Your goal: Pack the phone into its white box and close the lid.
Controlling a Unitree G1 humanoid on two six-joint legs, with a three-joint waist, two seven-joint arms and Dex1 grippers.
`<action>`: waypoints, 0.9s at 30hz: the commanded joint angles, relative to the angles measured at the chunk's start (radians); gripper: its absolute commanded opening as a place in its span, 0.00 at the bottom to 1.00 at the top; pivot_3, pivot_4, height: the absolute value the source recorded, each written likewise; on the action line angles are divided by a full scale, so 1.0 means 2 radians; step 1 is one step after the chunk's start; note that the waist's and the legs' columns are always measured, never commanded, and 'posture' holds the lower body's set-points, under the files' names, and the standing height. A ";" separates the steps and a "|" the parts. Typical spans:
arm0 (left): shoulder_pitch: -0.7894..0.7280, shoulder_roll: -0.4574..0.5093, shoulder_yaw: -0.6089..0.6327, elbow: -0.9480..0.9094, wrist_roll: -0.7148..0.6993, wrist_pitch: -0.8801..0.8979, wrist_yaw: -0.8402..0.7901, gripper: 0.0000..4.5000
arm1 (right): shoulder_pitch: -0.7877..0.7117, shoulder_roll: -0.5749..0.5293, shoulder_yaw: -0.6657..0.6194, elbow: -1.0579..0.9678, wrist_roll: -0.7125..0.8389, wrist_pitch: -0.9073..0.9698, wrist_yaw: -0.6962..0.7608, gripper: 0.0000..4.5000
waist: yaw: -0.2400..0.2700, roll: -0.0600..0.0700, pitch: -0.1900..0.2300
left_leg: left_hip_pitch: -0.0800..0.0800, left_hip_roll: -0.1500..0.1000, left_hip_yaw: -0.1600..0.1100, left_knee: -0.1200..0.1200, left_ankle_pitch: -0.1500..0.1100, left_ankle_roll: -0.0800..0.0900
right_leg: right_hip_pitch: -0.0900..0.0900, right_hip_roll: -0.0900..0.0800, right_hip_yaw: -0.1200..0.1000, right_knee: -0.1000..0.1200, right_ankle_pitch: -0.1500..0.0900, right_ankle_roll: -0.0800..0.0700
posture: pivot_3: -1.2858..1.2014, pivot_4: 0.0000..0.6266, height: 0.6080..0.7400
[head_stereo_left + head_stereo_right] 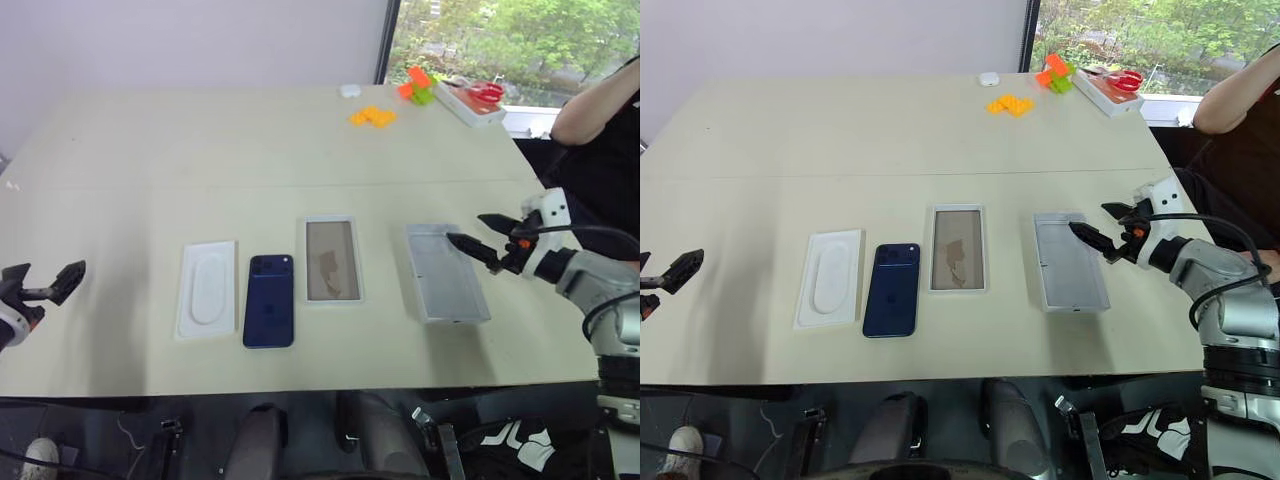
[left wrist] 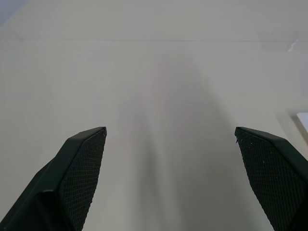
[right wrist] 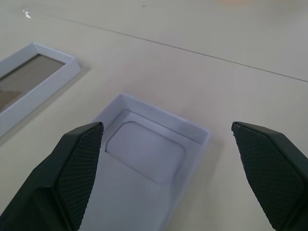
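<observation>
**Four parts in a row, both tools spread and empty**

On the pale bench (image 1: 150, 160) four flat things lie side by side, each with its long side running near to far. From left to right: a white insert (image 1: 207, 289) with an oval recess, the phone (image 1: 270, 300), the box (image 1: 332, 260) and the lid (image 1: 445, 272).

The phone lies back up, its camera bump at the far end, just beside the insert and close to the box without touching either. The box is open, its beige-brown floor showing. The lid lies well right of the box with its plain pale inside facing up.

The right tool (image 1: 479, 238) hovers at the lid's far right corner, fingers spread wide, holding nothing; the right wrist view looks down into the lid (image 3: 144, 159) between the fingers (image 3: 77, 159), with the box (image 3: 33, 77) beyond. The left tool (image 1: 48, 281) is at the bench's left edge, well left of the insert, also spread and empty.

At the far right of the bench lie orange pieces (image 1: 372, 116), a small white object (image 1: 349, 90) and a tray with red scissors (image 1: 485, 93). A person's arm (image 1: 600, 105) shows at the right edge.
</observation>
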 commanded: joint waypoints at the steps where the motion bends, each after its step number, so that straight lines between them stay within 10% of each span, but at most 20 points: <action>1: -0.004 0.006 0.008 -0.010 0.000 -0.015 0.002 1.00 | 0.004 -0.011 -0.013 -0.017 0.010 -0.002 0.013 0.99 | -0.001 0.000 0.000 | 0.000 0.000 0.000 0.000 0.000 0.000 | 0.000 0.000 0.000 0.000 0.000 0.000 | 0.52 0.24 1.00; 27: -0.014 -0.071 -0.067 -0.125 -0.084 0.073 0.062 1.00 | -0.020 0.032 0.061 -0.140 0.015 0.026 -0.005 0.99 | -0.001 0.000 0.000 | 0.001 0.000 0.001 0.000 0.000 0.000 | 0.000 0.001 0.002 0.001 0.000 0.000 | 0.52 0.24 1.00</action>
